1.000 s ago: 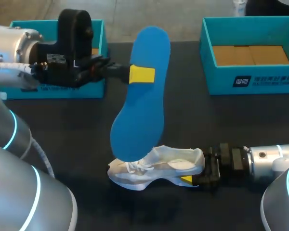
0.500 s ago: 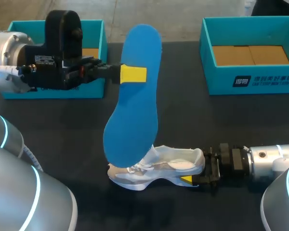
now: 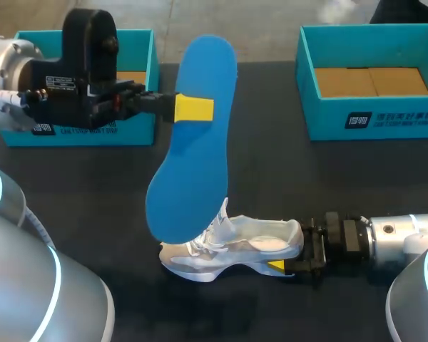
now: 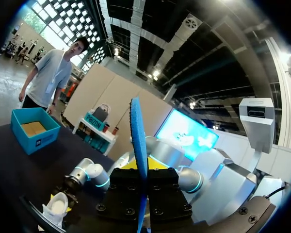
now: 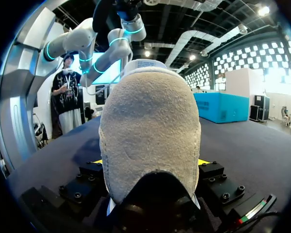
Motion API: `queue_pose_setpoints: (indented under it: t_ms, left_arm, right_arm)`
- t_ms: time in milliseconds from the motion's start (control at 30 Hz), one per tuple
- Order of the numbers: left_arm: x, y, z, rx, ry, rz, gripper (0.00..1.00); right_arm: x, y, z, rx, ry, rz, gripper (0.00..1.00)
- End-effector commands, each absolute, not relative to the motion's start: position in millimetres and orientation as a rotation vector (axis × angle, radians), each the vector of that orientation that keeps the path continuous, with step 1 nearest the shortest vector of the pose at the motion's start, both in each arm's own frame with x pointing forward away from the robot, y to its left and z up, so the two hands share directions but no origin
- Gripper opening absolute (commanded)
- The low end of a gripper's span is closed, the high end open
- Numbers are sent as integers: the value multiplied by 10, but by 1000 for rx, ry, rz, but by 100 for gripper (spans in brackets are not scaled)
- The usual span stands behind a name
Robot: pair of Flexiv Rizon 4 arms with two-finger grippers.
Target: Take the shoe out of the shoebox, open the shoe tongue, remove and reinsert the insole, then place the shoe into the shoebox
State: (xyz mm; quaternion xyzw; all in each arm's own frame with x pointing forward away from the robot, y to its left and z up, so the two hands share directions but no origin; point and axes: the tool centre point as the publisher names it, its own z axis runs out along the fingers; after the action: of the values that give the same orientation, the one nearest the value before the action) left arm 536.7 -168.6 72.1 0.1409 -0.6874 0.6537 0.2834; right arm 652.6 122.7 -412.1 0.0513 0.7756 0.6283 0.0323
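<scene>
I see the shoe (image 3: pixel 253 246) lying on the tabletop (image 3: pixel 271 178), its heel pinched by my right pincer (image 3: pixel 279 266). From that wrist the heel blocks nearly everything ahead. The blue insole (image 3: pixel 196 171) hangs in the air, clamped about a third of the way down in my left pincer (image 3: pixel 194 108). One finger is hidden behind it, and its low end covers the shoe's toe. My left arm cuts off the left shoebox (image 3: pixel 146 85). The right shoebox (image 3: pixel 371 121) is well apart.
</scene>
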Motion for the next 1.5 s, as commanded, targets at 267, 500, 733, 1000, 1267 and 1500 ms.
queue_pose_setpoints:
  t_ms: [267,500,733,1000,1267,1500]
  left_arm:
    - [5354,-1705,740,378,-1842,1750,0]
    - [5354,-1705,740,378,-1842,1750,0]
    - [5354,-1705,740,378,-1842,1750,0]
    - [5354,-1705,740,378,-1842,1750,0]
    - [5354,-1705,740,378,-1842,1750,0]
    - [5354,-1705,740,378,-1842,1750,0]
  right_arm:
    - [6507,1196,-4112,156,2400,1918,55]
    - [6476,1090,-4049,163,2422,1872,100]
    - [6447,964,-3969,160,2465,1796,100]
    - [6469,724,-3833,137,2564,1656,100]
    - [6482,509,-3658,145,2713,1412,100]
    - [6487,493,-3524,133,2826,1182,100]
